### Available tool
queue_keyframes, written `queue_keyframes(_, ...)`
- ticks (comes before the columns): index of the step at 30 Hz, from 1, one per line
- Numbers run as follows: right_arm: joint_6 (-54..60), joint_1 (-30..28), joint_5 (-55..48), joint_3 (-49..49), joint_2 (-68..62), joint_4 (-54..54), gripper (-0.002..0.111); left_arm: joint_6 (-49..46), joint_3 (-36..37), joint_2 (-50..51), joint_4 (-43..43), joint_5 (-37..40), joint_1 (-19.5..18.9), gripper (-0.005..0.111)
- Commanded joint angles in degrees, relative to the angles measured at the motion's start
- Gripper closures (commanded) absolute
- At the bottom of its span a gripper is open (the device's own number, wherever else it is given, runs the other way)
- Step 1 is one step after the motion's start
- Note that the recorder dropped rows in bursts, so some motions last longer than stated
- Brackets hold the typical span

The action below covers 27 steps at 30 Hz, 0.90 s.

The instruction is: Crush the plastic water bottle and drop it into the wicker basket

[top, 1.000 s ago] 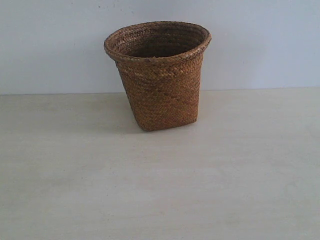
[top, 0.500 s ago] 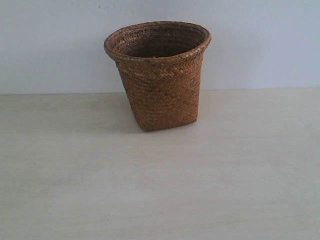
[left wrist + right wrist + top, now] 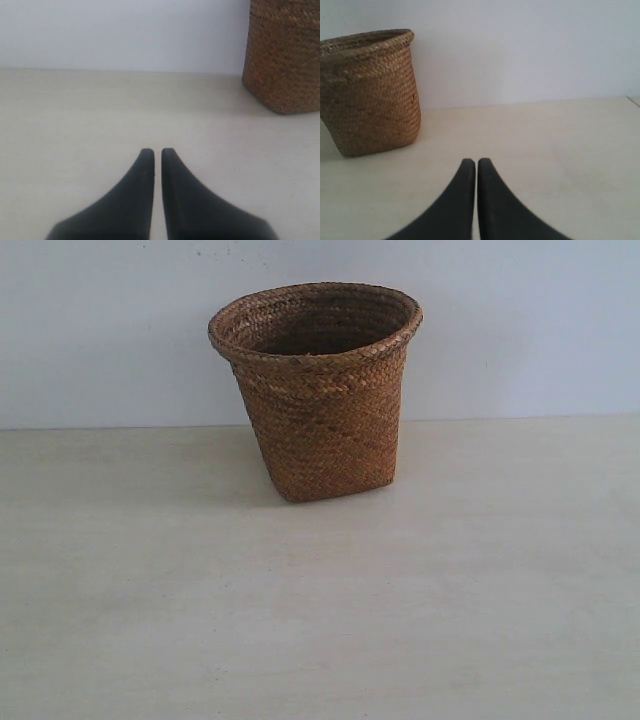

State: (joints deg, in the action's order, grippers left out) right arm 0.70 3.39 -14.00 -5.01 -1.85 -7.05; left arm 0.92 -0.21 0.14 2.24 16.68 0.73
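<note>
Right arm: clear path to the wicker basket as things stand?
Probably yes. In the right wrist view only bare table lies between the right gripper and the wicker basket, and nothing stands in the way. The gripper is shut and holds nothing. Whether the arm stretches that far can't be told.

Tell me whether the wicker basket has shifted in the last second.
No. The wicker basket sits unchanged against the back edge of the table.
</note>
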Motion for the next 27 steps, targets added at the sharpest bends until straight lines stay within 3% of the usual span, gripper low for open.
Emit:
queue_keyframes(1, -0.2, -0.49, 3.77, 5.01, 0.06, 1.17, 0.108, 0.12, 0.21, -0.14, -0.23, 0.03, -0.16, 0.102)
queue_keyframes(8, 0.17, -0.49, -4.45, 5.01, 1.85, 3.09, 0.108, 0.15, 0.21, -0.14, -0.23, 0.03, -0.16, 0.102)
queue_keyframes(27, 0.17, -0.49, -4.68, 5.01, 1.85, 2.84, 0.108, 0.03, 0.21, -0.14, -0.23, 0.03, -0.16, 0.102)
